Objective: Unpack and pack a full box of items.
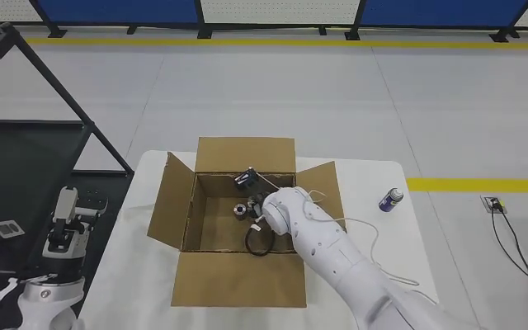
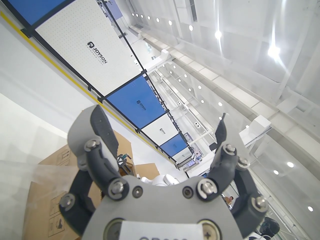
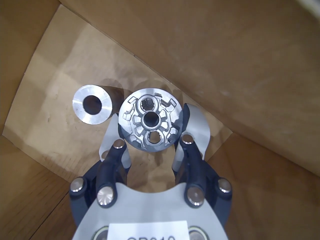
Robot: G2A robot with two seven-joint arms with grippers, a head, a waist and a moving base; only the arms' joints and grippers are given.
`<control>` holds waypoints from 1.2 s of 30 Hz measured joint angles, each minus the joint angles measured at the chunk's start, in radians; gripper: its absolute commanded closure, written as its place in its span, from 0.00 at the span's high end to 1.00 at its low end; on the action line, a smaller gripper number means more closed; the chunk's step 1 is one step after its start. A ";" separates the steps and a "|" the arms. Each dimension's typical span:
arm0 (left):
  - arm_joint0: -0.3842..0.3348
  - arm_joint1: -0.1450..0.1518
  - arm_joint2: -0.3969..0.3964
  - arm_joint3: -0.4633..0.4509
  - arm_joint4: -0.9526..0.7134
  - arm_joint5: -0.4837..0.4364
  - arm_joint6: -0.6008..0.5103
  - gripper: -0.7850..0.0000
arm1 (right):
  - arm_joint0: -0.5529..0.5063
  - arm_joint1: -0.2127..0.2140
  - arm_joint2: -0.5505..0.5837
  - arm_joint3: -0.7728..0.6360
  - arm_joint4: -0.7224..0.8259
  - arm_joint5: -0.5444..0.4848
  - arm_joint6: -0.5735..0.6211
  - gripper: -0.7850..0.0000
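White surface (image 1: pixel 124 280) carried an open box (image 1: pixel 239 280). Inside it, the right gripper (image 3: pixel 150 126) had its jaws clamped on a disc (image 3: pixel 150 116), a tube (image 3: pixel 92 104) just beside. Elsewhere the left gripper (image 2: pixel 160 117) pointed at the ceiling (image 2: pixel 250 51), jaws apart. A can (image 1: pixel 390 198) stood near the box.

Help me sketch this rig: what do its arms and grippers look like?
Left arm and right arm: smooth white shells, a thin white cable along the right. The left gripper and right gripper match: pale grey base plate, white label, dark links with silver bolts, curved grey fingers, black pads.
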 measured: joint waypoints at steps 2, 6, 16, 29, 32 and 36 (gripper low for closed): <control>-0.002 0.000 0.002 0.001 0.000 0.000 0.000 1.00 | -0.007 0.010 0.010 -0.019 -0.012 -0.016 -0.002 0.00; -0.008 0.000 0.009 0.003 0.006 0.002 -0.003 1.00 | -0.045 0.045 0.043 -0.106 -0.053 -0.040 -0.004 0.00; -0.026 0.000 0.030 0.006 0.021 0.011 -0.010 1.00 | -0.297 0.183 0.225 -0.601 -0.235 -0.032 0.098 0.00; -0.054 0.001 0.041 0.029 0.028 0.030 -0.020 1.00 | -0.621 0.263 0.474 -1.124 -0.291 -0.042 0.031 0.00; -0.067 0.002 0.050 0.034 0.033 0.038 -0.030 1.00 | -0.722 0.277 0.548 -1.261 -0.332 0.013 -0.047 0.00; -0.087 0.003 0.069 0.036 0.039 0.043 -0.041 1.00 | -0.878 0.294 0.677 -1.426 -0.308 0.064 -0.133 0.00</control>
